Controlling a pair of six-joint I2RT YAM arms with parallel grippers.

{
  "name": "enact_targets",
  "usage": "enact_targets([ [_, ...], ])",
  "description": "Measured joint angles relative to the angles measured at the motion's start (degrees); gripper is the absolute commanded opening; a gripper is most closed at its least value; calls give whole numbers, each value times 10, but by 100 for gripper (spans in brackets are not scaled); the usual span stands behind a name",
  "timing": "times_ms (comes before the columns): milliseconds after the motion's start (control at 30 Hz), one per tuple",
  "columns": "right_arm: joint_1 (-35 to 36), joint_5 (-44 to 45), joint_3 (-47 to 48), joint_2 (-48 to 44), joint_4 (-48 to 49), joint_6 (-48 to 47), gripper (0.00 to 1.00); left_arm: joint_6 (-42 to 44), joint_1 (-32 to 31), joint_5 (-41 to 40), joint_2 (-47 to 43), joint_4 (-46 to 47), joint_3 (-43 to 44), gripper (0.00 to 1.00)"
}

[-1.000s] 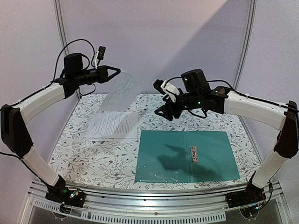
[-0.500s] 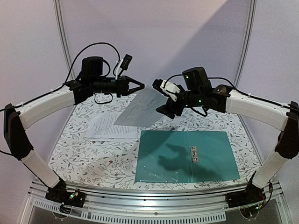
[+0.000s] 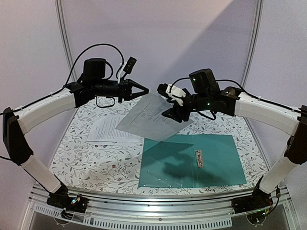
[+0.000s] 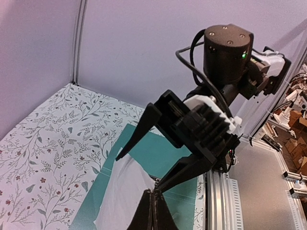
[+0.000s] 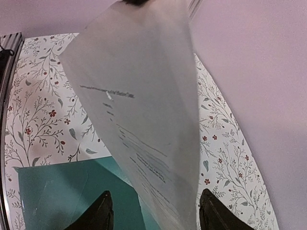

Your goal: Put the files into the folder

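Note:
My left gripper (image 3: 145, 91) is shut on the top corner of one file, a white printed sheet (image 3: 151, 117) that hangs tilted in the air over the folder's far left corner. In the left wrist view the shut fingers (image 4: 154, 211) pinch the sheet (image 4: 122, 196). My right gripper (image 3: 173, 115) stands open with the sheet's lower edge between its fingers. In the right wrist view the sheet (image 5: 144, 105) hangs between the two black fingertips (image 5: 103, 211), which stand apart. The teal folder (image 3: 192, 160) lies open and flat on the table, its silver clip (image 3: 199, 158) at the spine.
More printed files (image 3: 112, 129) lie flat on the floral tablecloth (image 3: 86, 158) left of the folder. The aluminium rail (image 3: 158, 211) runs along the near edge. Purple walls stand close behind and at both sides.
The left arm has swung right with the sheet, which now hangs lower over the folder's far left corner and between the right gripper's fingers. The right gripper has barely shifted.

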Motion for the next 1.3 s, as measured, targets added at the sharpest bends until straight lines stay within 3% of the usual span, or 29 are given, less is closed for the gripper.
enact_targets([
  [567,0,-45,31,30,-65,29,18,15,5,-11,-18,-3,-3,0],
  [733,0,-44,41,37,-71,40,3,15,6,-12,-18,-3,-3,0],
  [767,0,-43,42,38,-72,43,0,15,7,-13,-18,-3,-3,4],
  [867,0,-40,44,38,-75,52,0,17,10,-21,-18,-3,-3,41],
  [900,0,-37,44,38,-76,55,0,12,11,-29,-18,-3,-3,47],
  [1167,-24,-31,5,14,-56,109,0,-28,49,-73,-23,22,-6,71],
  [1300,-78,-47,-48,-28,-28,191,0,-55,62,-134,-37,27,-7,71],
])
